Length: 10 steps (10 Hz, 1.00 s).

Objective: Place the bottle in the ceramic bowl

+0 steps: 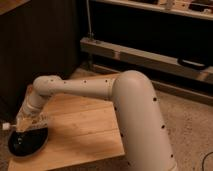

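My arm [125, 95] sweeps from its thick white shoulder at lower right, across the wooden table [85, 135], down to the table's left front corner. There the ceramic bowl [27, 142] sits, dark and shallow, right at the edge of the boards. My gripper [26, 123] hangs just above the bowl's far rim, pointing down and to the left. The bottle [12, 126] lies in it roughly level, its long axis running left to right, with the white cap poking out to the left, past the bowl's rim. So the bowl's centre lies just below and slightly towards me from the bottle; that small offset is what the release depends on. My fingers appear to be clamped on the bottle's body, though they blur into it here.
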### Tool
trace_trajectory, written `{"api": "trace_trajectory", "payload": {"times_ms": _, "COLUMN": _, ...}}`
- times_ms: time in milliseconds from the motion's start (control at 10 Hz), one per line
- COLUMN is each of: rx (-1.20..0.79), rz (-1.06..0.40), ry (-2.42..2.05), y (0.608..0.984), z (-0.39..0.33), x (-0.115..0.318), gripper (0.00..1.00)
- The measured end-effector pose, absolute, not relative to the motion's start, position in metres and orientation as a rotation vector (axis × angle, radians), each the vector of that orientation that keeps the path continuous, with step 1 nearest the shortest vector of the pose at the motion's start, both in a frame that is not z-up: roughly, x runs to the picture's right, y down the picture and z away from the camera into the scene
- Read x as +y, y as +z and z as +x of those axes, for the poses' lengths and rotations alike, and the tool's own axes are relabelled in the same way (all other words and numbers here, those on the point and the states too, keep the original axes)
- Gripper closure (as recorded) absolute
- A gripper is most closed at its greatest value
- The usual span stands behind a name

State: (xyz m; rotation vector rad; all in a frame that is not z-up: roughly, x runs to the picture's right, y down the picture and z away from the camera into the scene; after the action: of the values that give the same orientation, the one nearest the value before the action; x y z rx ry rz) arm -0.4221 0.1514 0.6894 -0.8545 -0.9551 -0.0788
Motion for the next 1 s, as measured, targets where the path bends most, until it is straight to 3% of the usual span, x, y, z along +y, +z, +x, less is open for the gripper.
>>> {"api": "trace_trajectory", "payload": {"times_ms": 500, "rx": -0.999, "rz": -0.887, "ry": -0.132, "y": 0.666, "z": -0.444, "x": 0.169, "gripper": 0.98}}
{"api": "trace_trajectory", "payload": {"times_ms": 700, "rx": -0.982, "rz": -0.893, "ry": -0.166, "y": 0.663, "z": -0.449, "x": 0.177, "gripper": 0.86}}
{"api": "trace_trajectory", "payload": {"times_ms": 1000, "rx": -0.938, "rz": -0.909, "ry": -0.194, "y": 0.665, "z": -0.446, "x": 0.189, "gripper": 0.53}}
